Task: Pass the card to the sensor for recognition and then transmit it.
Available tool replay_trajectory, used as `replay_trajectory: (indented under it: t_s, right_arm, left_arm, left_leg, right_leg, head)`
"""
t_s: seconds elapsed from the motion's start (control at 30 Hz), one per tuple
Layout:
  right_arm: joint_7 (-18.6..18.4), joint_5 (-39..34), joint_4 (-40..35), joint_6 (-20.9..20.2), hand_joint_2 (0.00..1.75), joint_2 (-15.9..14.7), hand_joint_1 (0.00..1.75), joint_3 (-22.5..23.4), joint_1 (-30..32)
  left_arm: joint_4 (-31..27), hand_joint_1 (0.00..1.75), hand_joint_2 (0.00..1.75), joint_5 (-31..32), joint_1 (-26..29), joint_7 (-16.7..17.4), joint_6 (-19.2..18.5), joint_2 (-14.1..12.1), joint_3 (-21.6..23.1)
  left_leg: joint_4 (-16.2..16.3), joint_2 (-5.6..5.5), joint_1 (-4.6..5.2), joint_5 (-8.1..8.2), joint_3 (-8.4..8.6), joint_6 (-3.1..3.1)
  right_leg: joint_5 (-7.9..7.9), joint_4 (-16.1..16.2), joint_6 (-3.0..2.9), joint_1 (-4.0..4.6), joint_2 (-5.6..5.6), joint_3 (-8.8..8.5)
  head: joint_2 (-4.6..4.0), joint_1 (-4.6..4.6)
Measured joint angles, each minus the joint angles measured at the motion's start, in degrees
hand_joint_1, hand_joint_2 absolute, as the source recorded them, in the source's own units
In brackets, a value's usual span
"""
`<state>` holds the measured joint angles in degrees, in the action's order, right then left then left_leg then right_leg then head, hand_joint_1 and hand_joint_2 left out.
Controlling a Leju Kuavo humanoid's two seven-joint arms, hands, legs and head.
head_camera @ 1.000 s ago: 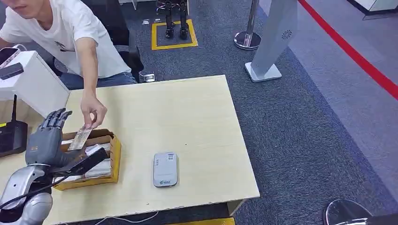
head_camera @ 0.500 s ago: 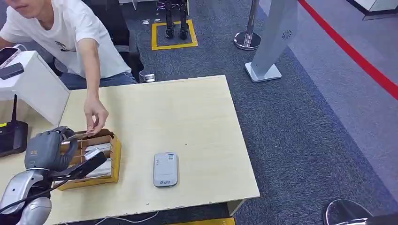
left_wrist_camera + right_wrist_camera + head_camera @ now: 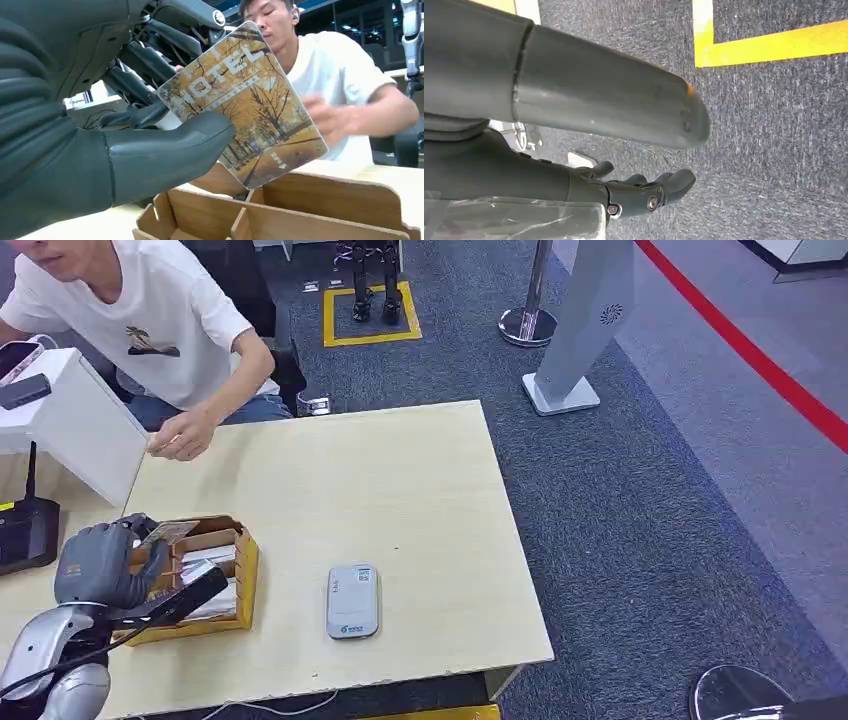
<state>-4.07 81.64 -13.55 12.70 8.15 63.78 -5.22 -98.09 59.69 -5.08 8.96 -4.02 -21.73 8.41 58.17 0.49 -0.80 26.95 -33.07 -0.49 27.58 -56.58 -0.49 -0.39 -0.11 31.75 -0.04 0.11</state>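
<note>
Head view | left hand (image 3: 100, 562) grips card (image 3: 165, 533) over wooden box (image 3: 243, 575) | sensor (image 3: 352, 601) beside | right hand (image 3: 644, 192) hangs empty, fingers apart

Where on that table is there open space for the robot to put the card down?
The table is bare between the person's hand, the grey sensor and the far right edge. It is crowded at the left: the wooden box, the left hand holding the card, and the white box.

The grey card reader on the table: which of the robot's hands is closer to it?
Left. The left hand holds the card over the wooden box beside the card reader; the right hand hangs over carpet.
</note>
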Motion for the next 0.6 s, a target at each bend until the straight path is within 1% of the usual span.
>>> replay_trajectory:
  t_s: [0.17,0.33,0.6]
  right_arm:
    - [0.0,0.2,0.0,-0.1,0.00,0.0,0.00,-0.1,0.0]
    - [0.0,1.0,0.0,-0.1,0.00,0.2,0.00,-0.5,0.0]
    - [0.0,1.5,0.0,-0.7,0.00,0.2,0.00,-1.4,-0.1]
  left_arm:
    - [0.0,1.75,1.75,0.4,-0.3,-0.7,0.0,0.4,0.0]
    - [0.1,1.75,1.75,1.2,-1.8,-0.9,0.0,1.2,0.7]
    - [2.3,1.75,1.75,2.5,-5.0,-1.4,-0.1,3.5,4.4]
  left_leg:
    - [0.0,0.00,0.00,0.00,0.01,0.00]
    - [0.0,0.00,0.01,0.00,0.01,0.00]
    - [0.0,0.01,0.01,0.00,0.01,0.00]
  right_leg:
    - [0.00,0.0,0.00,0.00,0.00,0.01]
    - [0.00,0.0,0.00,0.00,0.00,0.02]
    - [-0.01,0.0,0.01,-0.01,0.01,0.01]
  head:
    - [0.00,0.00]
    - [-0.02,0.00]
    - [-0.02,0.00]
